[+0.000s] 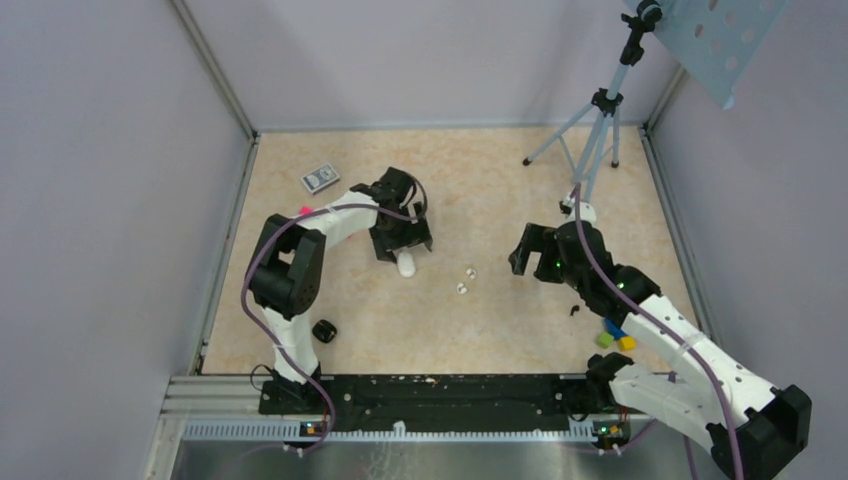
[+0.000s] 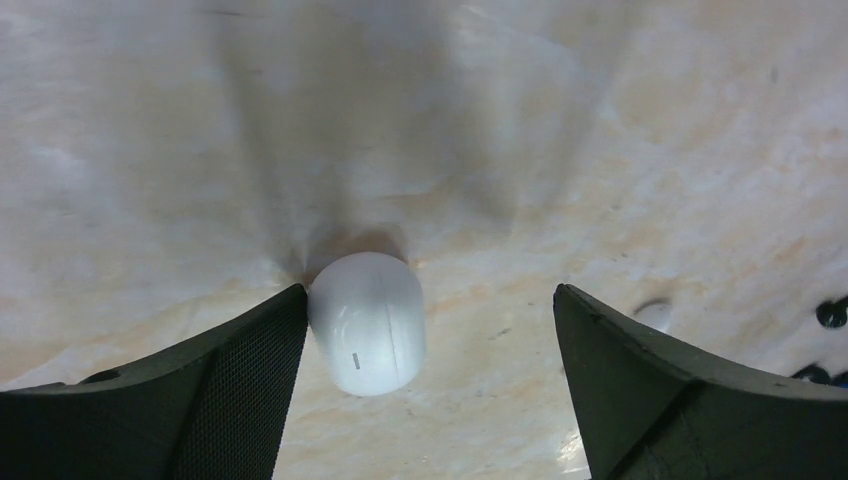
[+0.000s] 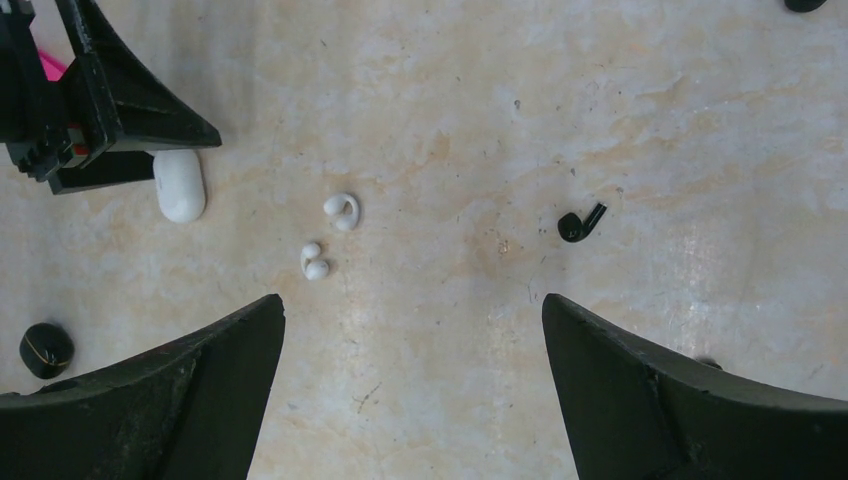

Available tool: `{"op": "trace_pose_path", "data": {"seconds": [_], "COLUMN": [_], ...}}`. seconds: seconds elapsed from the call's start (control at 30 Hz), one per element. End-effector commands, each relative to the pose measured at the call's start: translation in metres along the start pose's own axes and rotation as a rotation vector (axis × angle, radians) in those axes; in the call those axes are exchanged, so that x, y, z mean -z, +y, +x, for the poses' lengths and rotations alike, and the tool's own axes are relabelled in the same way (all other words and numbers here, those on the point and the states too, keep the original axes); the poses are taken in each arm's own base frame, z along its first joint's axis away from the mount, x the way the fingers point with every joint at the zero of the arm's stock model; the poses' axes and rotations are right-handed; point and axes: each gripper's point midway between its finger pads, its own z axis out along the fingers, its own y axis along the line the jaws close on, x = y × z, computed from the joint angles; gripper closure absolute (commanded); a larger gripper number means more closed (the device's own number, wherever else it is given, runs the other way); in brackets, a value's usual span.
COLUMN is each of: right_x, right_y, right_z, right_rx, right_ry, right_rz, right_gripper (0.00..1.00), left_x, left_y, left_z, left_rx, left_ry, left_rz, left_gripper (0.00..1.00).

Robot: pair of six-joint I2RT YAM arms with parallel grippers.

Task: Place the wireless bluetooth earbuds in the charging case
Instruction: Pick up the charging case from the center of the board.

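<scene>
The white charging case (image 2: 366,322) lies closed on the table between the fingers of my left gripper (image 2: 430,295), which is open. The left finger (image 2: 250,370) touches the case's side and the right finger stands well apart from it. From above, the case (image 1: 406,264) shows just below my left gripper (image 1: 405,250). Two white earbuds (image 3: 343,210) (image 3: 315,261) lie loose mid-table (image 1: 470,272) (image 1: 461,289). A black earbud (image 3: 578,224) lies to the right. My right gripper (image 3: 413,305) (image 1: 522,258) hovers open and empty, right of the white earbuds.
A small round black case (image 1: 324,330) sits by the left arm's base. Coloured toy blocks (image 1: 615,335) lie near the right arm. A card deck (image 1: 320,178) is at back left, a tripod (image 1: 600,130) at back right. Walls enclose the table.
</scene>
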Motion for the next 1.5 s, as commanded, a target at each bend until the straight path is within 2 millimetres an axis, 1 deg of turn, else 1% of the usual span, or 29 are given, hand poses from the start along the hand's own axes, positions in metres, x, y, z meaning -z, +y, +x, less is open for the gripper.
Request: {"op": "trace_pose_path", "data": {"seconds": [0.0, 0.1, 0.23, 0.37, 0.43, 0.5, 0.6, 0.73, 0.9, 1.03, 1.17, 1.3, 1.47], "right_x": [0.003, 0.004, 0.007, 0.006, 0.005, 0.004, 0.002, 0.001, 0.0, -0.002, -0.002, -0.002, -0.001], "right_y": [-0.001, 0.002, 0.003, 0.001, 0.001, 0.003, 0.005, 0.006, 0.006, 0.006, 0.005, 0.001, 0.002], "right_z": [-0.003, 0.0, 0.002, 0.002, 0.003, 0.003, 0.004, 0.006, 0.007, 0.008, 0.01, 0.01, 0.01], "right_rx": [-0.015, -0.008, -0.008, -0.019, -0.029, -0.038, -0.049, -0.055, -0.057, -0.063, -0.071, -0.075, -0.082], "right_ry": [-0.035, -0.027, -0.022, -0.023, -0.021, -0.018, -0.014, -0.007, -0.005, -0.002, 0.002, 0.0, -0.003], "right_rz": [-0.013, -0.045, -0.056, -0.042, -0.04, -0.045, -0.056, -0.058, -0.059, -0.06, -0.057, -0.037, -0.043], "right_gripper": [0.02, 0.02, 0.02, 0.02, 0.02, 0.02, 0.03, 0.03, 0.03, 0.03, 0.03, 0.03, 0.03], "left_x": [0.005, 0.016, 0.04, 0.063, 0.064, 0.056, 0.043, 0.033, 0.014, 0.004, -0.005, -0.014, -0.02], "left_y": [-0.044, -0.058, -0.065, -0.066, -0.06, -0.047, -0.034, -0.023, -0.02, -0.017, -0.02, -0.022, -0.02], "left_z": [0.001, 0.004, 0.0, 0.0, 0.003, 0.006, 0.018, 0.015, 0.026, 0.024, 0.026, 0.034, 0.043], "left_rx": [-0.188, -0.248, -0.292, -0.372, -0.428, -0.49, -0.561, -0.596, -0.612, -0.616, -0.627, -0.656, -0.632], "left_ry": [0.006, 0.007, -0.034, -0.082, -0.088, -0.098, -0.077, -0.13, -0.099, -0.106, -0.101, -0.08, -0.074], "left_rz": [0.124, 0.173, 0.218, 0.259, 0.255, 0.203, 0.096, -0.009, -0.034, -0.066, -0.074, -0.081, -0.091], "left_gripper": [0.03, 0.01, 0.01, 0.01, 0.01, 0.01, 0.01, 0.01, 0.04, 0.12, 0.19, 0.22, 0.34]}}
